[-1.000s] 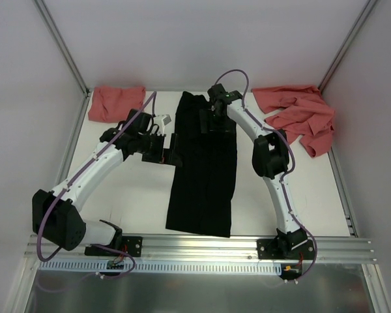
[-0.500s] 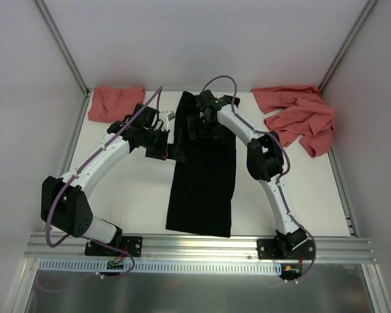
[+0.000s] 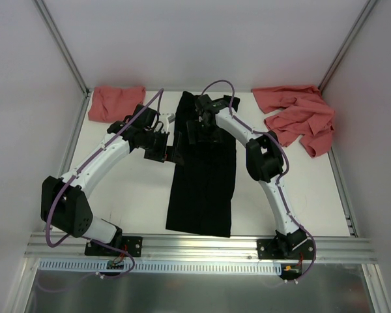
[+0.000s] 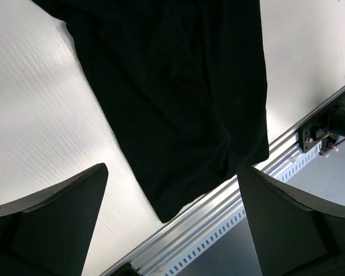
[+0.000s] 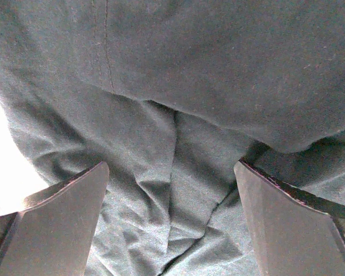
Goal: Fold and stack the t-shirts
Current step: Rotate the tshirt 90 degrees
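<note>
Your black shirt [image 3: 202,189] lies mid-tabletop [image 3: 130,195] as a long, narrow strip. Its long axis runs from the far edge straight toward the near edge. Both hands are near the middle of its length. Your right hand [image 3: 199,129] sits over the cloth itself, spread wide and pinching nothing, with wrinkled black fabric just beneath the fingers. Your left hand [image 3: 169,151] is just beside the strip's left edge, also spread and empty, looking down the length toward the near hem. The next fold probably brings one end over the other along that axis. The right hand is the nearer to a grip; the left would have to come rightward onto the edge. The salmon shirts [image 3: 117,102] lie in the far corners, well apart from the strip.
</note>
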`<state>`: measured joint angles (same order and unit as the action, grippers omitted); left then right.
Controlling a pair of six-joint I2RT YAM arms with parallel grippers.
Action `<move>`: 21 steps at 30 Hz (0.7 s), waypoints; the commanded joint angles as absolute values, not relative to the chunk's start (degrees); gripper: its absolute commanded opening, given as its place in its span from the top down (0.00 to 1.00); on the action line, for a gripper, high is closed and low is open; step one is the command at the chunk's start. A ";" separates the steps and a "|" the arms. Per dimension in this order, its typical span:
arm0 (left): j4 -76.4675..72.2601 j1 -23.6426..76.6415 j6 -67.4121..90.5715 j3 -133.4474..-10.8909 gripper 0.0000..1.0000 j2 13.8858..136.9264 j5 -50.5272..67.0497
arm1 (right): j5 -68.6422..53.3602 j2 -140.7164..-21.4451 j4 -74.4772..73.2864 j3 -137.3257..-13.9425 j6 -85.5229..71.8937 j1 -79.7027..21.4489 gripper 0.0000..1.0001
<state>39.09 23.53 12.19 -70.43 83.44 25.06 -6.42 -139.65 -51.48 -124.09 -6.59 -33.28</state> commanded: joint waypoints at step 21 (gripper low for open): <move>42.71 23.29 10.72 -72.95 0.01 84.37 26.01 | -9.84 -150.73 -48.17 -138.07 -7.38 -26.64 0.00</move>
